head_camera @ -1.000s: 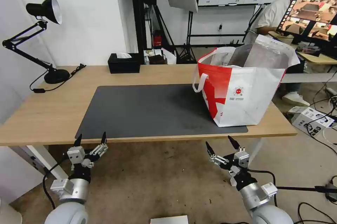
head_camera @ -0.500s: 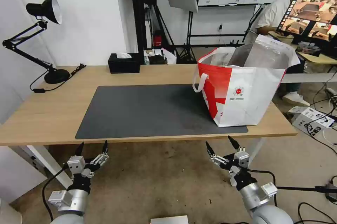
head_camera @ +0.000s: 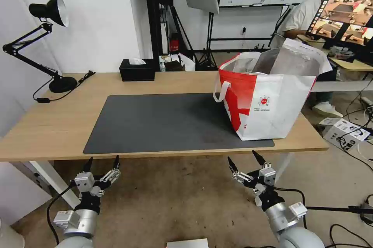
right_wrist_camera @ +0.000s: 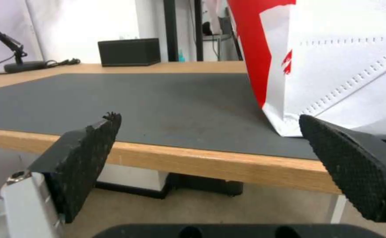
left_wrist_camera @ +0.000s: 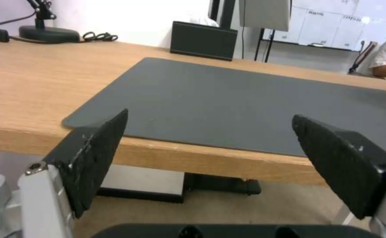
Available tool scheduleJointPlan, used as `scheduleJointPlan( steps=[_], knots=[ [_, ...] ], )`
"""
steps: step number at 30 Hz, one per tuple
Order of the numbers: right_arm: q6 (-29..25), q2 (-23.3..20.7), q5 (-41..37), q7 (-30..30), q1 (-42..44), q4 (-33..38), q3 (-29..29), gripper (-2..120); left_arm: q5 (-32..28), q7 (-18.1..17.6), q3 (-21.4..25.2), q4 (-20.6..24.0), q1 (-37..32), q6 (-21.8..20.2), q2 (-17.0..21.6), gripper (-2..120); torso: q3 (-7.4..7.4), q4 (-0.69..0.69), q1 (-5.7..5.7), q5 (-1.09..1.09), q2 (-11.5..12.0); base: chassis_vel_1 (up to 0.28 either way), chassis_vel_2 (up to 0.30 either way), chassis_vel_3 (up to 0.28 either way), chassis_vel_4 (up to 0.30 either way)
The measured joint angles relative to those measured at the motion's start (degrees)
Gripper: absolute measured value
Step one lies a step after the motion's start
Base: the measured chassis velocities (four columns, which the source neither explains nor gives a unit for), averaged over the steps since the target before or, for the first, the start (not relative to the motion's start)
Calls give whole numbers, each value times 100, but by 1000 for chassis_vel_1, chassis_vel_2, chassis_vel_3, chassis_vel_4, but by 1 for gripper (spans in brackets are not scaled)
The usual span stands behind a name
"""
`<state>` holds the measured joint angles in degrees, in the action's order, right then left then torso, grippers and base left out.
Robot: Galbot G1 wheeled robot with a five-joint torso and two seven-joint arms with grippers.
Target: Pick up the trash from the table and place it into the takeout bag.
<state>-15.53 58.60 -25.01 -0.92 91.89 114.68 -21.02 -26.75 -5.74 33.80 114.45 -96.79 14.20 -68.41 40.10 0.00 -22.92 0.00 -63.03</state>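
Trash is what we look for first, and we find none loose on the table (head_camera: 58,124): the mat (head_camera: 171,122) lies bare from edge to edge, and the wood around it carries no scraps. From this we judge the picking done, or nearly so. Whatever went into the bag (head_camera: 268,102) we cannot confirm, since its foil-lined mouth opens upward and the contents are hidden. The bag stands upright at the right end of the table, partly on the mat, one loop handle hanging down its red side.

Our left gripper (head_camera: 101,161) is held level just in front of the front edge of the table, near the mat's left corner, fingers spread wide with nothing between them. Our right gripper (head_camera: 244,161) is likewise held level just in front of the front edge, near the bag, also spread and empty. Both wrist views look over the table edge: the left across bare mat, the right onto the bag's lower wall.

We count one table, one mat, one bag, two grippers. Apart from the task we count one tissue box (head_camera: 136,70) at the back edge and one desk lamp (head_camera: 50,11) at the far left. Loose trash pieces: zero.

What may remain, in our judgement, is nothing more than confirming the bag's contents.
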Motion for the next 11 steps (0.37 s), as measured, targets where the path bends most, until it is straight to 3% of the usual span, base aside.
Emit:
scheduleJointPlan(
  steps=[11],
  knots=[
    [0, 0, 0, 0, 0, 0, 0, 100, -3, 0, -5, 1, 3, -7, 4, 100, 0, 0, 0, 0, 0, 0, 0, 0, 0]
  ],
)
